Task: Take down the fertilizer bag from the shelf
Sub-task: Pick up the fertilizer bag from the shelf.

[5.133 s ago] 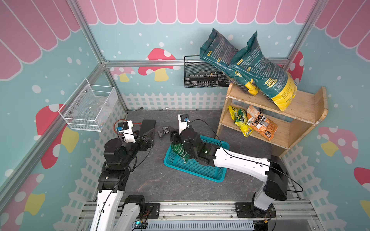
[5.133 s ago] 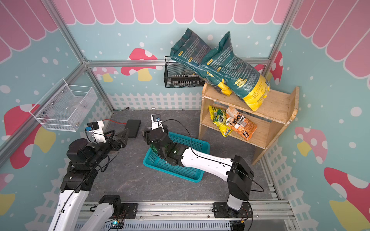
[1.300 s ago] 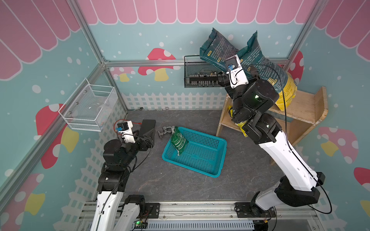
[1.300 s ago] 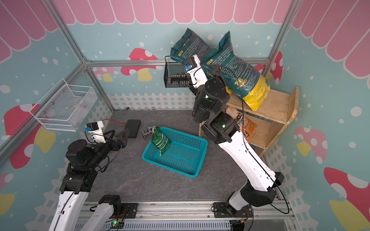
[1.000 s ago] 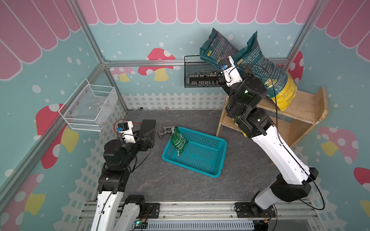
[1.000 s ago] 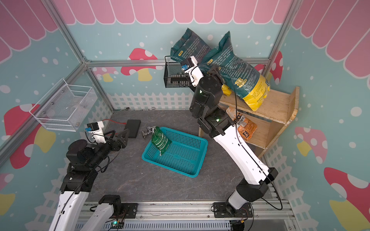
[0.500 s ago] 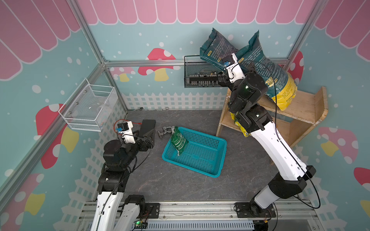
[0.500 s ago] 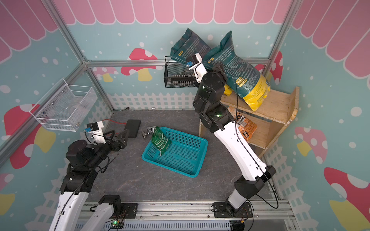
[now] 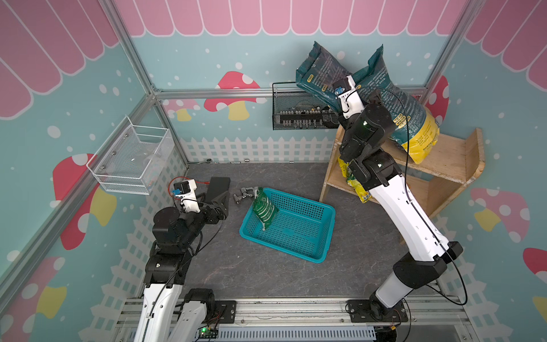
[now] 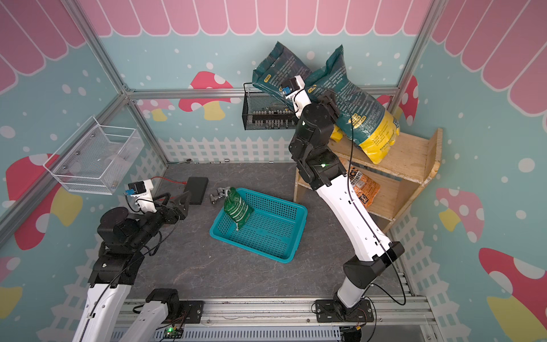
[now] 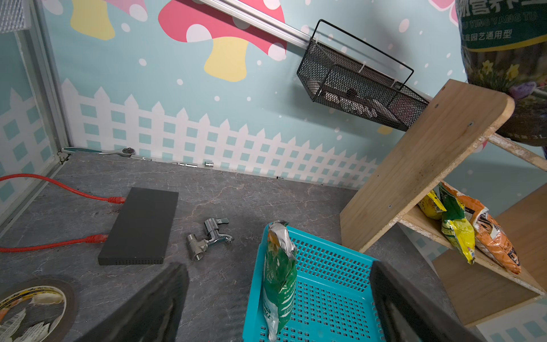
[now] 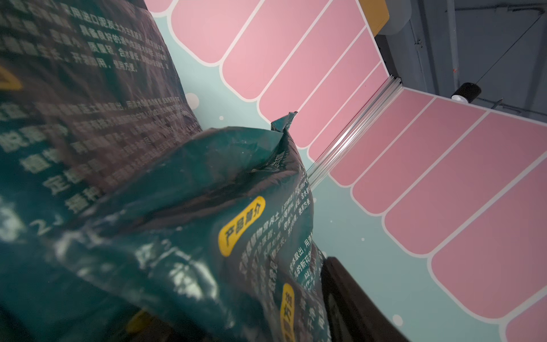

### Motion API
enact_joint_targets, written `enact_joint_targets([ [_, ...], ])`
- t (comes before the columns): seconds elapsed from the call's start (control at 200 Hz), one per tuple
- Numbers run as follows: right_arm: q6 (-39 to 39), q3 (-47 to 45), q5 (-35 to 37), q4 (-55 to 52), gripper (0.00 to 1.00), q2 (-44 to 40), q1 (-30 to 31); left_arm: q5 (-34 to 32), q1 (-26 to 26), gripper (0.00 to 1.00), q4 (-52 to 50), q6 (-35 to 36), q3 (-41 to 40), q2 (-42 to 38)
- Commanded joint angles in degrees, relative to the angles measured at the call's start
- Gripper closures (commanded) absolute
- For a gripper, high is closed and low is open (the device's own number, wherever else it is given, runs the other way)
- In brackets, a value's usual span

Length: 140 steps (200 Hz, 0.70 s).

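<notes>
Top views: right arm [image 9: 399,204] raised high, right claw [image 9: 376,99] at fertilizer bag [image 9: 384,74]; whether clamped, cannot tell.

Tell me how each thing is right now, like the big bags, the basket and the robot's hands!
Light two-tier wooden shelf: standing, loaded on both tiers.
Big dark green and yellow fertilizer bag: on the top tier, tilted, right gripper at it.
Second matching bag: tilted beside it.
Teal plastic basket: upright.
Small green pouch: propped in the basket's corner.
Left gripper: open, empty.
Right gripper: grip unclear.
</notes>
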Motion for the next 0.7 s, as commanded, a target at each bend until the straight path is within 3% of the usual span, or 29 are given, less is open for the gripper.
enact_joint_targets([
  [0.0,1.54,1.74,0.69,0.62,0.74,0.85,-1.37,0.87,0.3,0.01,0.7,0.36,-0.66,-0.47],
  [0.05,2.57,2.39,0.64,0.21,0.87,0.85,-1.97,0.87,0.33,0.01,0.7,0.36,-0.68,-0.54],
  [0.155,6.76,4.55,-0.65,-2.78,1.0,0.53,-2.88,0.87,0.32,0.01,0.7,0.31,-0.66,-0.53],
  [0.695,26.08,7.29,-1.04,-8.79,1.0,-9.85,-3.62,0.96,0.34,0.01,0.68,0.27,-0.64,-0.54],
])
